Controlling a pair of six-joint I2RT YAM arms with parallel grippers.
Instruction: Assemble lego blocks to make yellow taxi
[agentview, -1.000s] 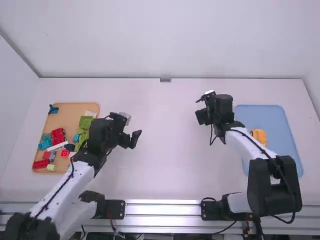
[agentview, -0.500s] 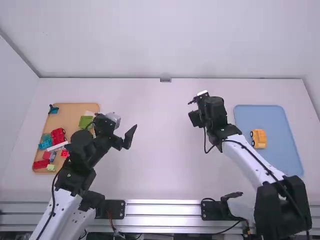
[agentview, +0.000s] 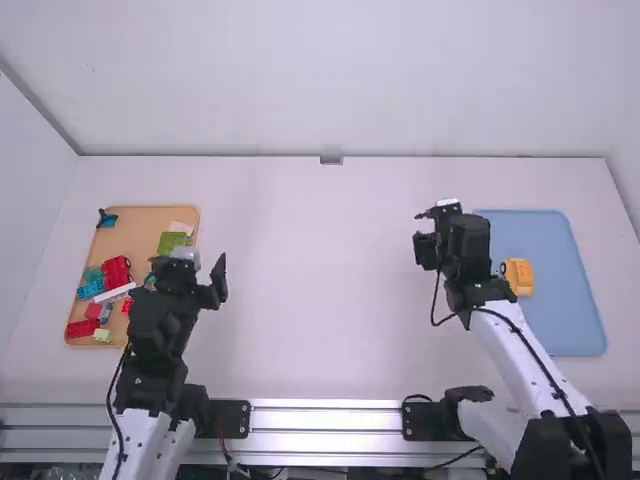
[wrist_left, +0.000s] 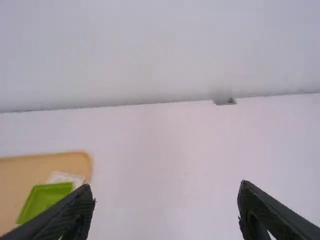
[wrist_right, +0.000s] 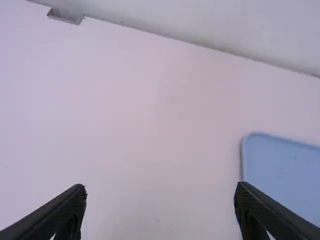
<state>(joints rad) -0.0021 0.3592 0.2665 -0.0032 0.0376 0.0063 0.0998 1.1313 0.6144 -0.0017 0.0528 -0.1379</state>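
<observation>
Beside the right arm (agentview: 515, 330), on the blue tray (agentview: 562, 240), with the yellow taxi (agentview: 518, 277) just right of the right gripper (wrist_right: 161, 187), spread wide — well apart from the left gripper (wrist_left: 167, 187), equally wide, by the tan tray (agentview: 140, 214) of blocks (agentview: 116, 271).

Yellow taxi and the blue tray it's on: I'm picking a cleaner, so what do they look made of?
The taxi looks like smooth, hard plastic, by its even colour and rounded body. The tray seems matte plastic, by its glare-free surface and rounded corners, though painted metal is possible.
</observation>
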